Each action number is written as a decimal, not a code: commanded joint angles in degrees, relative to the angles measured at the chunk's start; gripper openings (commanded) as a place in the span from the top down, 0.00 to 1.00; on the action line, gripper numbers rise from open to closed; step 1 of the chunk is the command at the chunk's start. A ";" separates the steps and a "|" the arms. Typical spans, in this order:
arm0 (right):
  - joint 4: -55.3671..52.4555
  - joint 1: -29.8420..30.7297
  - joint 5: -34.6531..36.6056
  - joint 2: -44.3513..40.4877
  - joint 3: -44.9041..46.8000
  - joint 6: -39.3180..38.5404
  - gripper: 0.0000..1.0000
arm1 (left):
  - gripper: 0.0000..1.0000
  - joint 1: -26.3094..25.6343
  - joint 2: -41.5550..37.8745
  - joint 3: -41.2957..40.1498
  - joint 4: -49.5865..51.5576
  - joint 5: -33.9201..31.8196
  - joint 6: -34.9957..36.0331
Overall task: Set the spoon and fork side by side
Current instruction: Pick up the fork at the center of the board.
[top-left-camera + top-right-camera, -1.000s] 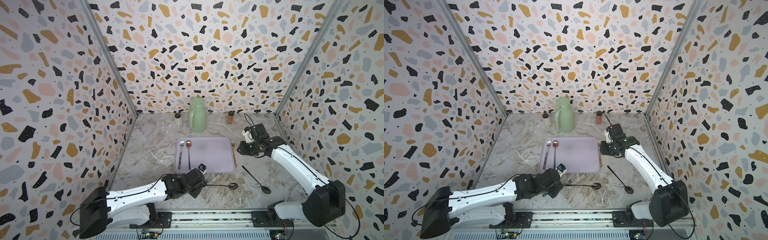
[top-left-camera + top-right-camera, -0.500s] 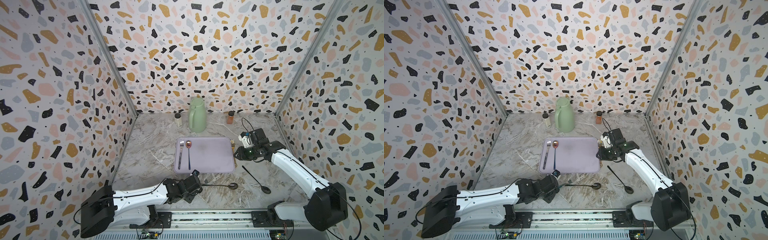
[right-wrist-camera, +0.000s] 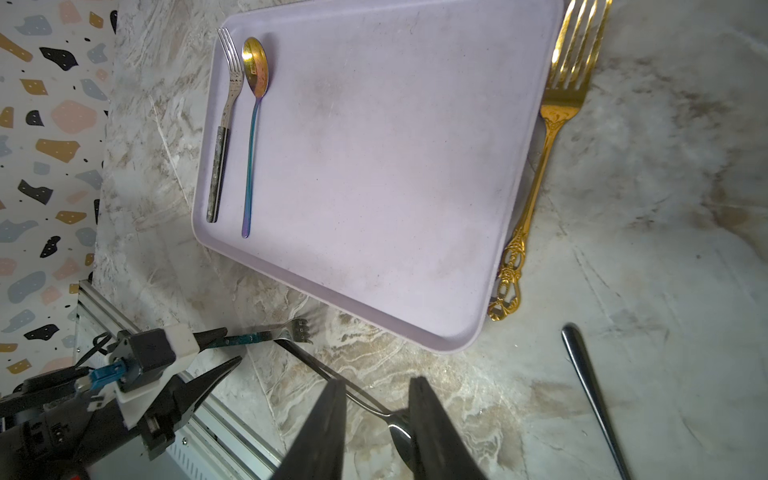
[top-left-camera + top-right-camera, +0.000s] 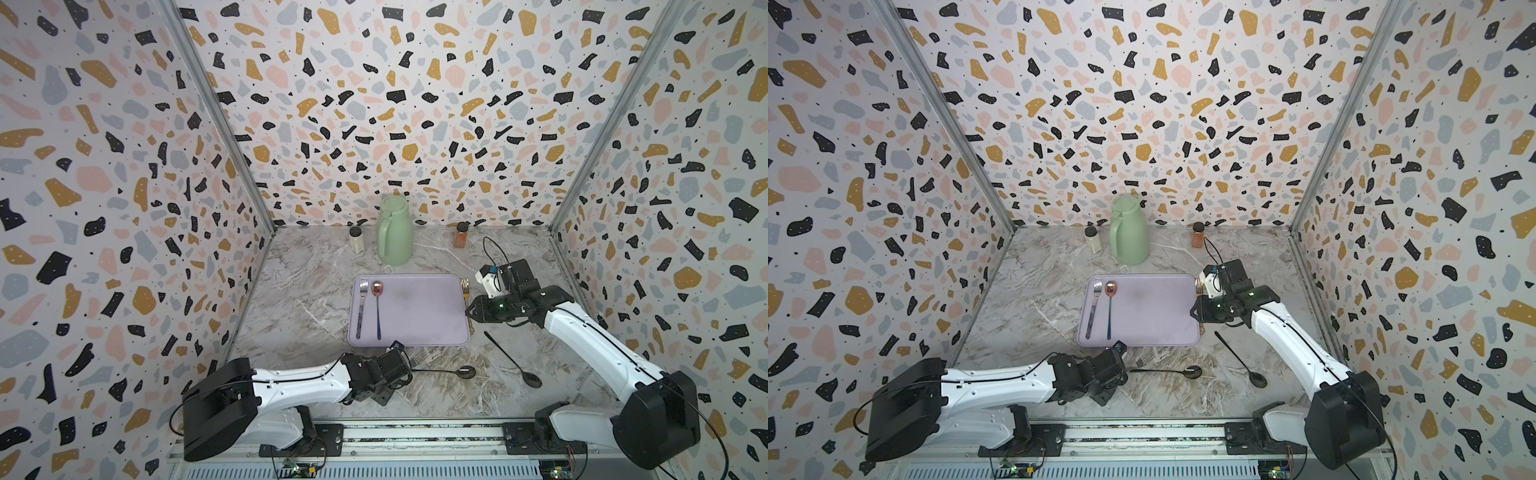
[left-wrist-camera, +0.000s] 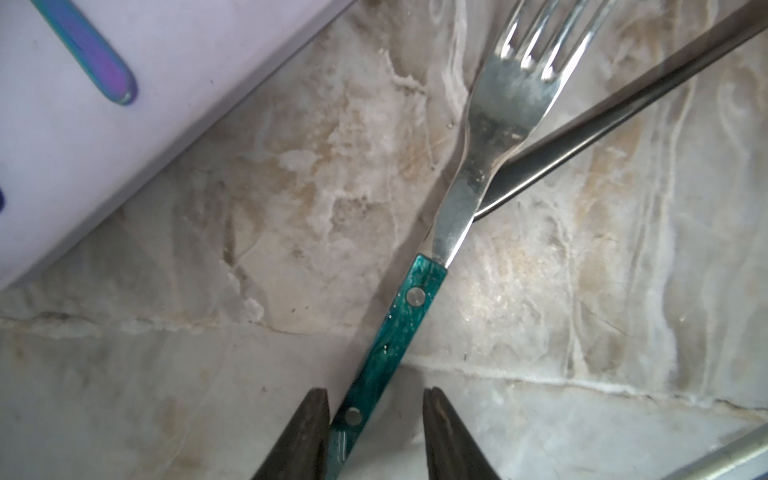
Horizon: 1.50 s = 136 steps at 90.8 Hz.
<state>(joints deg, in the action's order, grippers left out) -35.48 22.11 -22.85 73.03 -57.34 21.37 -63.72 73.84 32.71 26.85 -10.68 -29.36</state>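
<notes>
A teal-handled fork (image 5: 419,291) lies on the marble in front of the tray, its neck crossing over the handle end of a dark spoon (image 4: 465,371). My left gripper (image 5: 376,390) is open and straddles the teal handle: one finger touches it, the other stands apart. The right wrist view shows the same, the left gripper (image 3: 232,344) low around the fork (image 3: 257,336). My right gripper (image 4: 470,309) hovers open and empty at the tray's right edge, over a gold fork (image 3: 540,166). On the lilac tray (image 4: 415,307) a dark-handled fork (image 4: 360,307) and a rainbow spoon (image 4: 377,307) lie parallel.
A second dark spoon (image 4: 511,359) lies slantwise on the right of the table. A green jug (image 4: 394,232) and two shakers (image 4: 356,239) (image 4: 460,235) stand along the back wall. The arm rail runs along the front edge.
My left gripper has dropped lower at the teal fork and its jaws have narrowed around the handle. My right gripper has moved left and down to the tray's right edge.
</notes>
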 commanded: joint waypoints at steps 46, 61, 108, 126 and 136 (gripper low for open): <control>0.77 0.39 -0.35 -1.05 0.92 -0.36 0.69 | 0.85 -3.75 4.64 3.95 0.55 1.10 1.81; 0.88 0.37 -0.43 -0.77 0.91 -0.11 0.69 | 0.90 -5.33 5.40 4.97 0.94 0.53 2.39; 0.20 0.39 0.36 -2.73 -0.08 0.00 0.69 | 0.97 -4.41 -8.51 7.78 3.91 -5.38 2.46; 0.53 0.39 1.24 -4.86 -0.03 0.37 0.69 | 0.99 6.10 -8.71 13.63 4.82 -4.76 -0.12; 1.01 0.35 1.08 -4.81 0.24 0.89 0.69 | 1.00 10.99 -6.03 17.66 2.67 -4.33 -1.05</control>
<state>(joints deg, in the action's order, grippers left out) -34.63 22.15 -22.26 69.30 -56.38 21.65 -56.31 66.00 46.11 31.51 -14.11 -28.77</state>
